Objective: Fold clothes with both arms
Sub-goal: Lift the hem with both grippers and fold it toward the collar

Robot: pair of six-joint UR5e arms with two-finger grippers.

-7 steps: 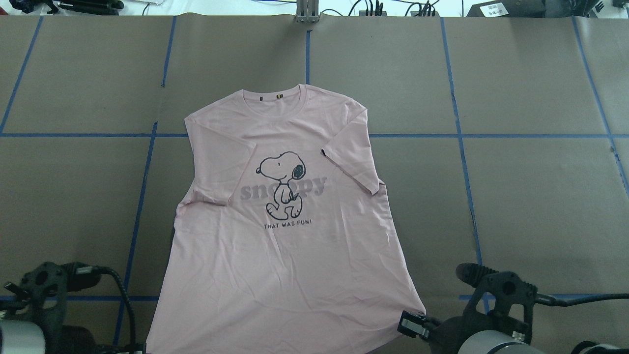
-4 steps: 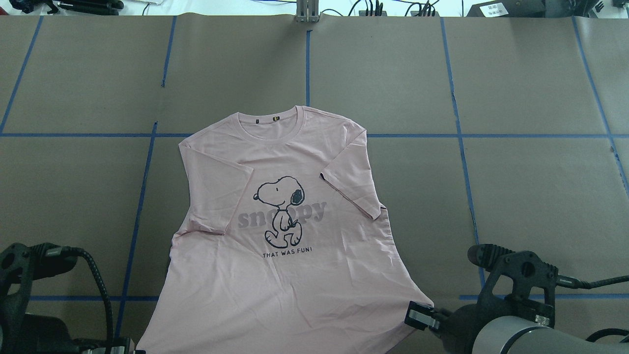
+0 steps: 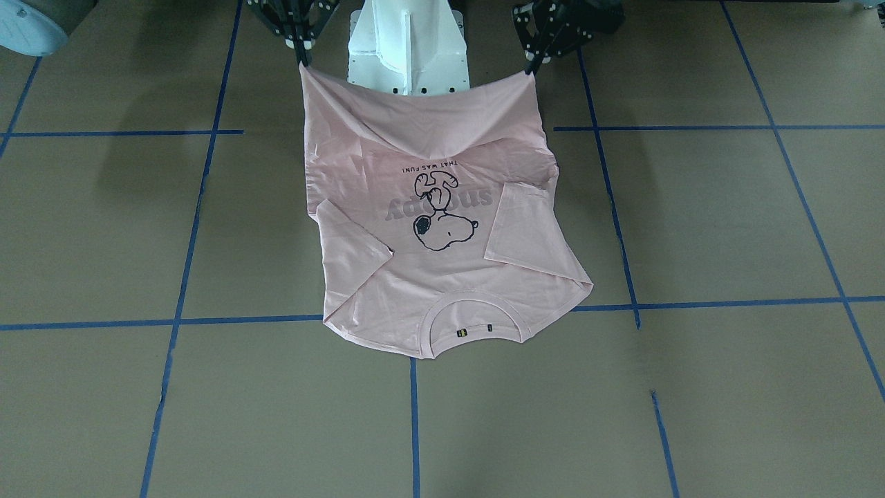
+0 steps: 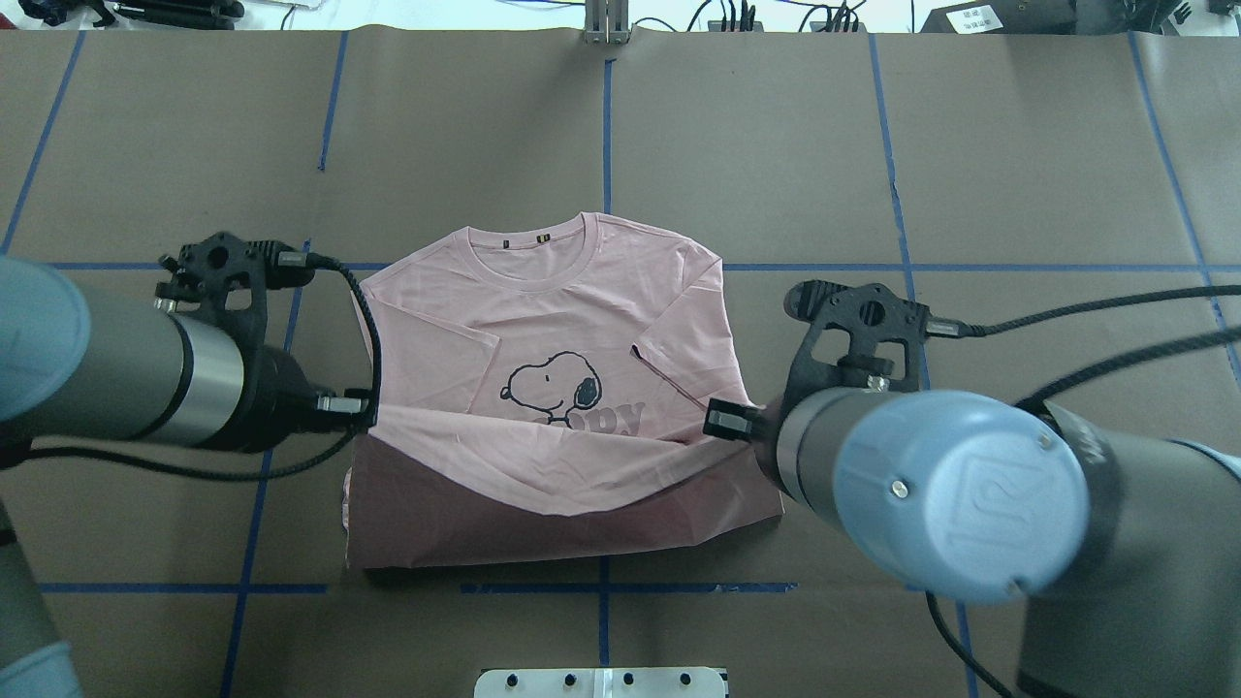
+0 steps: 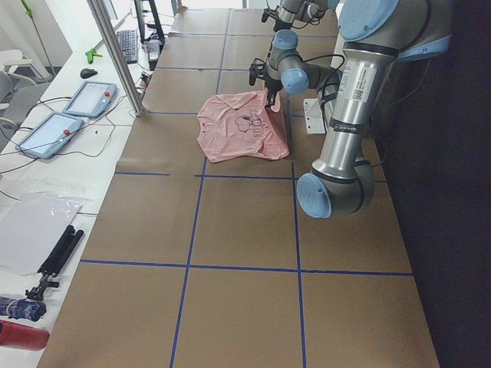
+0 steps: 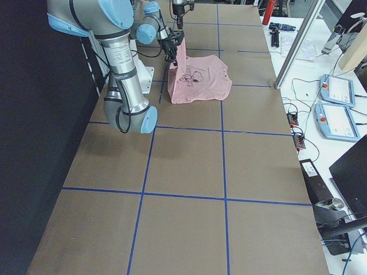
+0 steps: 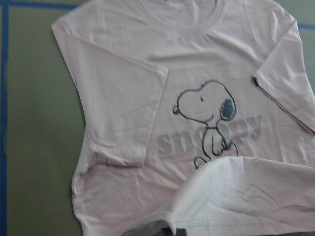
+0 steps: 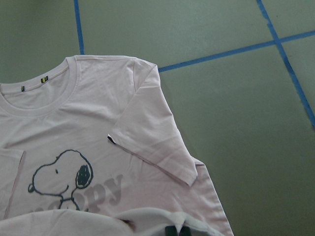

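Brown paper (image 4: 1047, 145), blue tape (image 4: 970, 268), under pink T-shirt (image 4: 543, 301).

Left tool (image 4: 361, 407), right tool (image 4: 725, 423) clamped shut, held aloft.

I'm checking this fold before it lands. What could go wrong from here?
The hem sags between the left gripper and right gripper, so the T-shirt may crease in the middle when laid down. Each gripper pinches only a corner; a slip would likely drop that side and skew the fold.
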